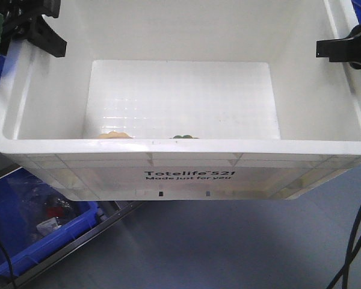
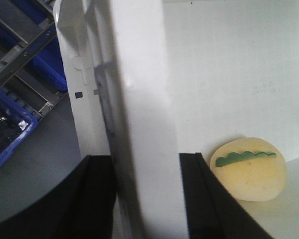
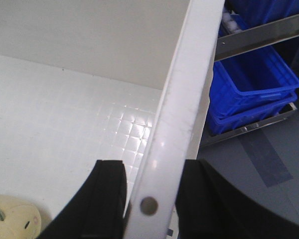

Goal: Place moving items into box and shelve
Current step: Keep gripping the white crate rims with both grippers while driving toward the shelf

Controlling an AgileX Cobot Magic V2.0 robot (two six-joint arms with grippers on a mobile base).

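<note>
The white box (image 1: 108, 174), printed "Totelife 521", fills the front view with its open top toward me. My left gripper (image 1: 45, 36) is shut on its left wall (image 2: 139, 99), one finger (image 2: 97, 199) outside and the other inside. My right gripper (image 1: 343, 51) is shut on the right rim (image 3: 189, 89), which runs between its fingers (image 3: 107, 199). Inside lies a cream moving item (image 2: 249, 169) with a green scalloped strip. Another cream item (image 3: 12, 216) shows at the floor's corner. Only the tops of two items (image 1: 114, 135) peek over the near wall.
Blue plastic bins (image 1: 42, 223) sit on a metal rack at the lower left, and stacked blue bins (image 3: 254, 84) rest on shelf rails (image 3: 259, 37) to the right of the box. A black cable (image 1: 355, 241) hangs at the right. Grey floor lies below.
</note>
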